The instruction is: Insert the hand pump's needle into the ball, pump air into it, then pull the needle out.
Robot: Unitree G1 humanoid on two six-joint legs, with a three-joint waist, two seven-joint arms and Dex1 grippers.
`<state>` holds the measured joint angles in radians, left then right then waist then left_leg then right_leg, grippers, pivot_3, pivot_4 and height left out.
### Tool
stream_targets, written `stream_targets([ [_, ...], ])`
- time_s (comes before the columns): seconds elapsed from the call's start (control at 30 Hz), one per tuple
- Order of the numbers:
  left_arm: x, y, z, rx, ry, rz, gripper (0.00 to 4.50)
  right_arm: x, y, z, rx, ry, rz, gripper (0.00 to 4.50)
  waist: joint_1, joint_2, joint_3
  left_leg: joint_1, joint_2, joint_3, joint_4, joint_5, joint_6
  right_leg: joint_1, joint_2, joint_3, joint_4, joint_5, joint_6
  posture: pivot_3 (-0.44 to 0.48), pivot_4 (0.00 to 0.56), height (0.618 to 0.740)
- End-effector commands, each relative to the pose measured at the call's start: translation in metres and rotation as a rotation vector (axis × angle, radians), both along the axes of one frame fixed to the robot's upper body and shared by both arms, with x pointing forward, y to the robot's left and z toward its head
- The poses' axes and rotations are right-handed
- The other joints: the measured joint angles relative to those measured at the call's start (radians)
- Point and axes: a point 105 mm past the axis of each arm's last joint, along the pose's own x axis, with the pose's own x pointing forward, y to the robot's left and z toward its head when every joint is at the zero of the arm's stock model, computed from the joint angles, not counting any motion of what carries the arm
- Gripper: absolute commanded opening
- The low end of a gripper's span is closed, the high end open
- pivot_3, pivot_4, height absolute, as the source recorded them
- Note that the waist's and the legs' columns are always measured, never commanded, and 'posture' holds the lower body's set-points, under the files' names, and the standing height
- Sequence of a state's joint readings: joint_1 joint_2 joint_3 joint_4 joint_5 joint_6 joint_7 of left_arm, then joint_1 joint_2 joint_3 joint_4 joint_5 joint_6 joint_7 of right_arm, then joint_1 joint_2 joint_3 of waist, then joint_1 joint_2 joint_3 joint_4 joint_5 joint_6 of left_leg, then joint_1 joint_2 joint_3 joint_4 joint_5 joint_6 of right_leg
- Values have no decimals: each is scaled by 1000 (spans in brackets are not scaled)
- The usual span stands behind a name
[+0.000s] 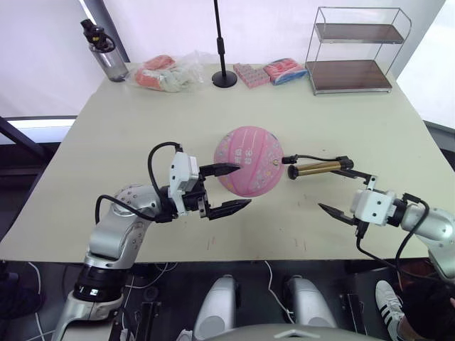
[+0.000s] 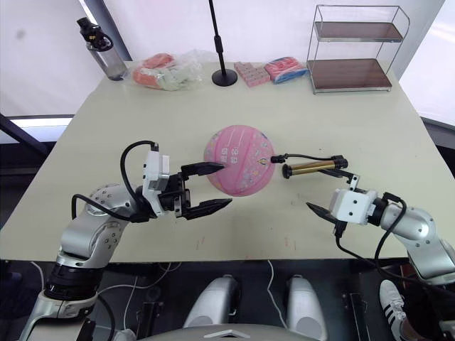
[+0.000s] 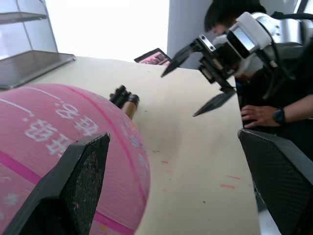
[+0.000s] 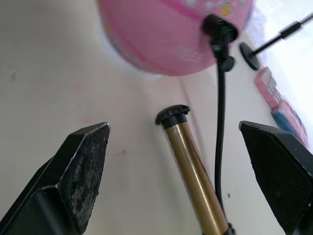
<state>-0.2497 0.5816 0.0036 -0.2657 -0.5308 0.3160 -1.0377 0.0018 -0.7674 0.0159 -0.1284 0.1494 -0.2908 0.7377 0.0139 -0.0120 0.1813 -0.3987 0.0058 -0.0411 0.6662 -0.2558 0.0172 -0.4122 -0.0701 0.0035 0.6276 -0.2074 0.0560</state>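
The pink ball (image 1: 247, 160) rests mid-table. To its right lies the gold hand pump (image 1: 318, 168), its black hose (image 4: 220, 122) curving to a black fitting (image 4: 220, 29) pressed against the ball's right side. The needle itself is hidden at that fitting. My left gripper (image 1: 243, 186) is open at the ball's front left, with its upper finger near the ball and its lower finger in front of it. My right gripper (image 1: 346, 193) is open just in front of the pump's handle end, holding nothing.
Along the far edge stand a water bottle (image 1: 106, 53), a clear bag of pink packets (image 1: 167, 73), a black stand (image 1: 224, 74), pink packs (image 1: 252, 73) and a wire shelf (image 1: 355, 53). A person's hand (image 3: 261, 115) rests beyond the table's right edge.
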Motion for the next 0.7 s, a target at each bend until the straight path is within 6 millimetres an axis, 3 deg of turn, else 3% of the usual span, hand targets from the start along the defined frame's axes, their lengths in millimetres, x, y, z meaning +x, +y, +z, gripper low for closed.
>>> stream_targets([
  [0.03,10,3,22,-38,-86,114,4500,-12,-1,13,213,88,-31,4423,0,0,0,0,0,0,0,0,0,0,0,0,0,0,0,0,150,731],
  [0.3,33,0,34,-53,-107,323,4500,-41,11,26,493,294,46,4423,-3,0,0,1,0,2,2,0,0,0,1,3,1,1,2,0,150,731],
  [0.7,58,-19,45,-122,-60,537,4500,-44,10,40,545,224,99,4423,-2,-1,0,1,0,5,3,0,0,0,2,7,1,5,7,0,150,731],
])
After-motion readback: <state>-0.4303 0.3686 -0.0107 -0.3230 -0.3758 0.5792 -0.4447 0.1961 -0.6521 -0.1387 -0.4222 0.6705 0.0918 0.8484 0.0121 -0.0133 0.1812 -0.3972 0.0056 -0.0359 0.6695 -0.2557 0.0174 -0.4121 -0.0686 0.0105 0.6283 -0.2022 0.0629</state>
